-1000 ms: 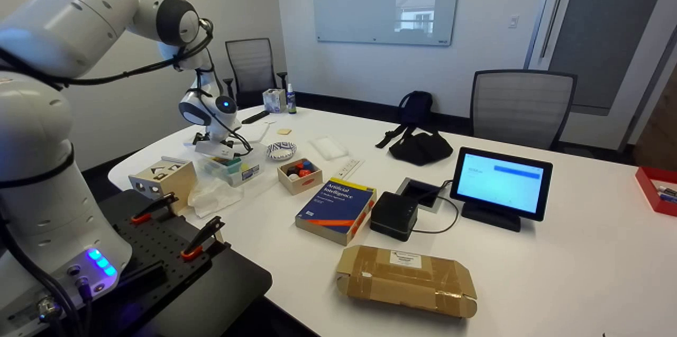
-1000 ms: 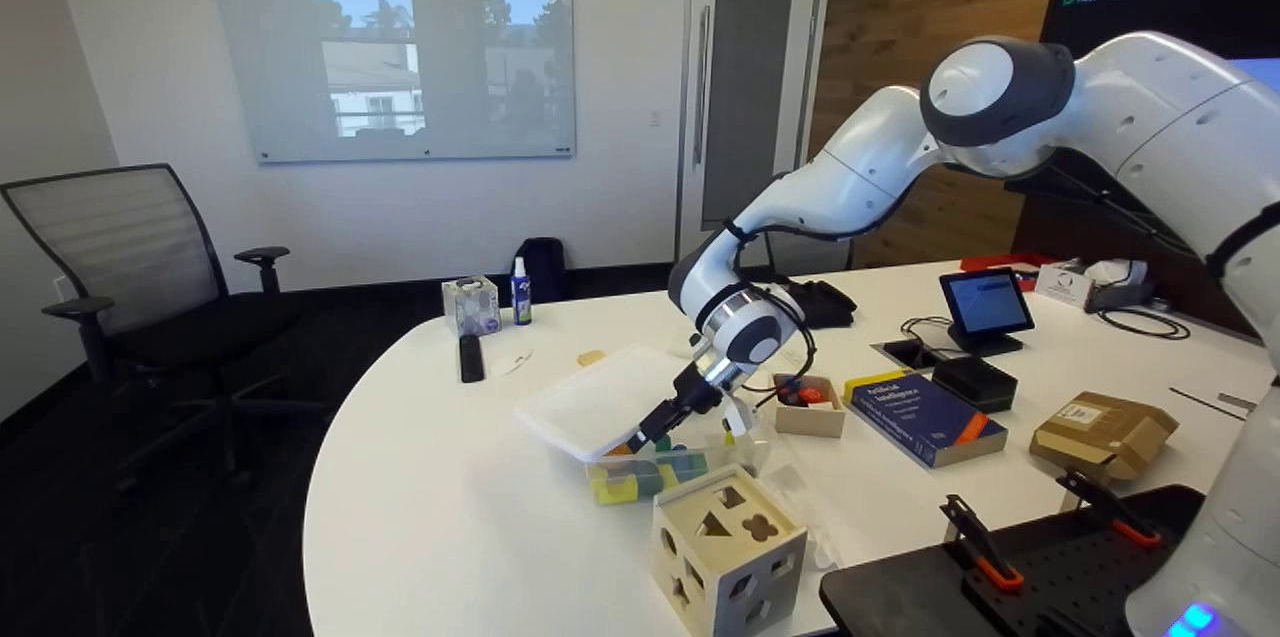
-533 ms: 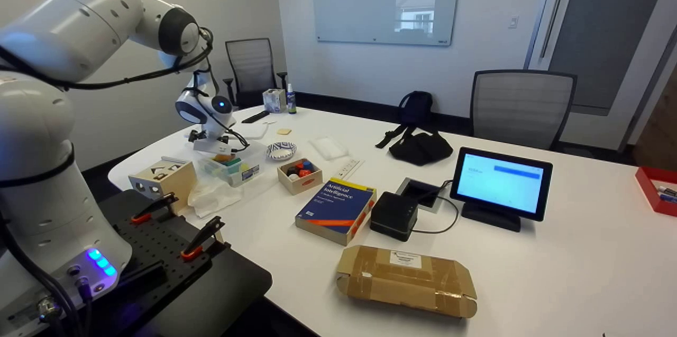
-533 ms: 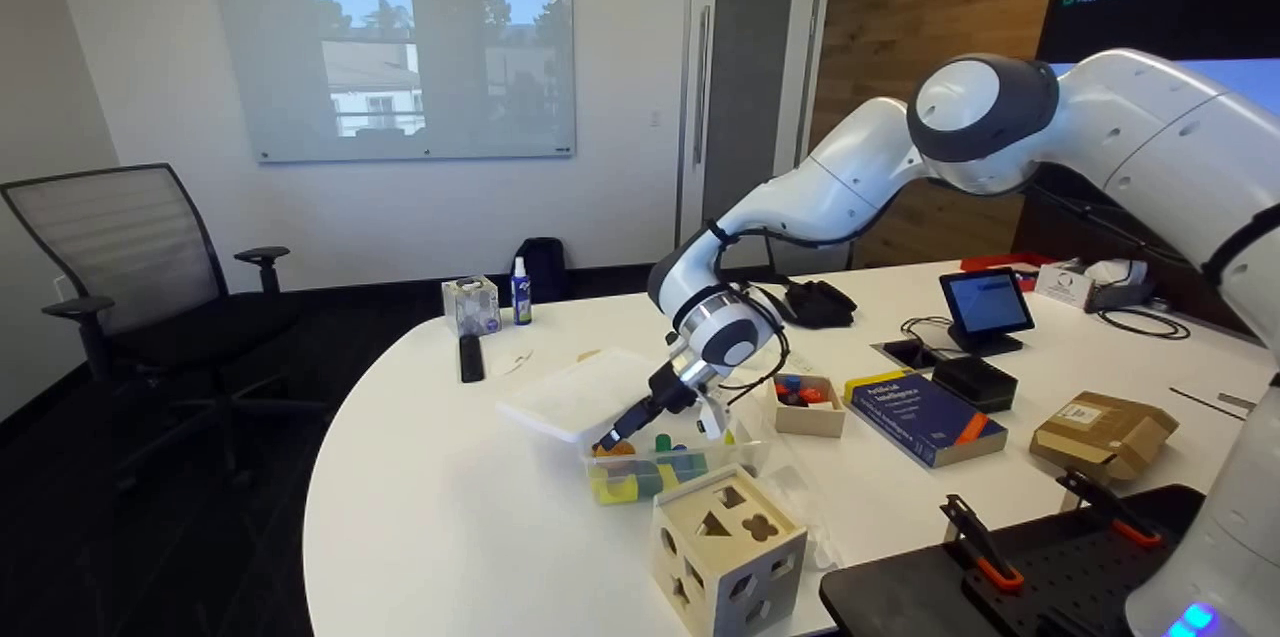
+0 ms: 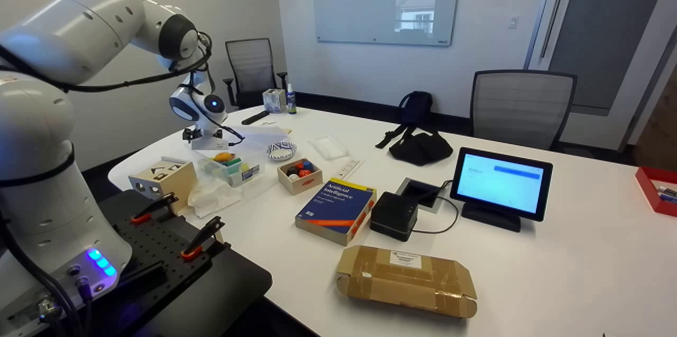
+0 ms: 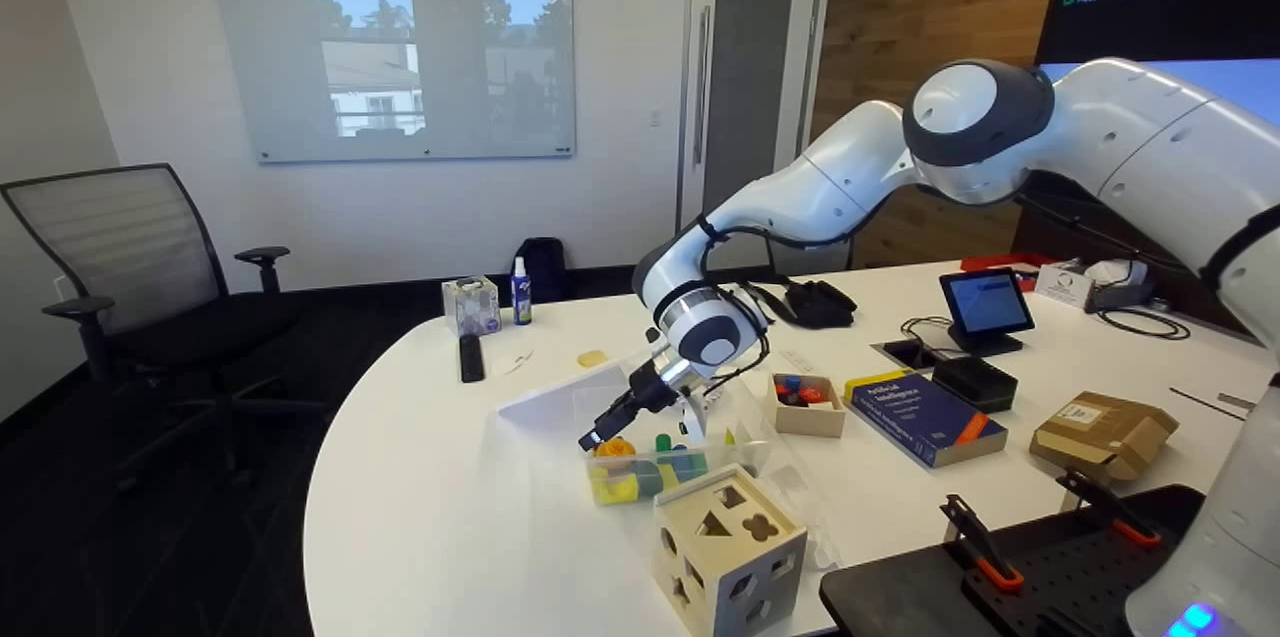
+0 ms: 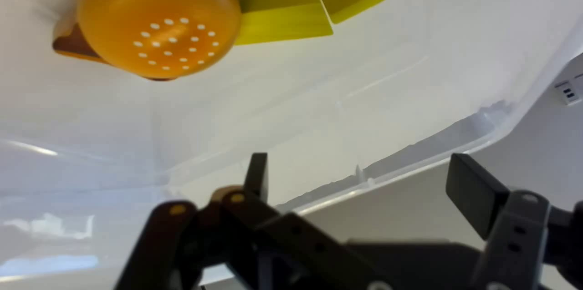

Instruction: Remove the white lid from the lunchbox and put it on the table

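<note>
The white lid (image 6: 545, 404) is a thin tilted sheet behind the far side of the lunchbox, blurred and partly behind my gripper. It does not lie flat on the table (image 6: 430, 527). It also shows pale in an exterior view (image 5: 262, 133). The translucent lunchbox (image 5: 236, 177) stands uncovered with coloured blocks and an orange toy inside. In the wrist view its rim (image 7: 410, 171) runs between my open, empty gripper (image 7: 360, 167) fingers. In an exterior view my gripper (image 6: 590, 439) hangs at the box's end beside the orange toy.
A wooden shape-sorter cube (image 6: 725, 547) stands close beside the lunchbox. A crumpled clear bag (image 5: 214, 197), a patterned bowl (image 5: 281, 151) and a small box of balls (image 6: 805, 415) are near it. A thick book (image 5: 337, 209) lies farther off.
In an exterior view the arm and gripper have moved left and the lid has shifted and tilted away, no longer overlapping the lunchbox's edge. The orange toy is now uncovered.
</note>
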`<state>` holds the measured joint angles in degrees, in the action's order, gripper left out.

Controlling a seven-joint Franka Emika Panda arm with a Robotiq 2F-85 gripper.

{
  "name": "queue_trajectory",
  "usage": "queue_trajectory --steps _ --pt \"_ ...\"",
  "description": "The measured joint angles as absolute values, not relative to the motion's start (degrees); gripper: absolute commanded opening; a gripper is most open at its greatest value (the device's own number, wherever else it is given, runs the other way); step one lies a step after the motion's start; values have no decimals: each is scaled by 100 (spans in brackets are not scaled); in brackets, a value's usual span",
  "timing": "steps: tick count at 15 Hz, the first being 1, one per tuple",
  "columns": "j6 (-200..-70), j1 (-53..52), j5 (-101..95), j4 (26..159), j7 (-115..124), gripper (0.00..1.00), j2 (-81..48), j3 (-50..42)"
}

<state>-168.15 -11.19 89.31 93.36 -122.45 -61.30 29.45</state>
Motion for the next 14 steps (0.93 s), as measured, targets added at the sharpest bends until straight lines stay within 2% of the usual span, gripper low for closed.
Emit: queue_trajectory --steps 6,14 --pt "-17078 -1022 9045 9861 -12442 100 -6000 2932" --pt "-17742 -1189 8042 12308 -10775 100 -4029 2795"
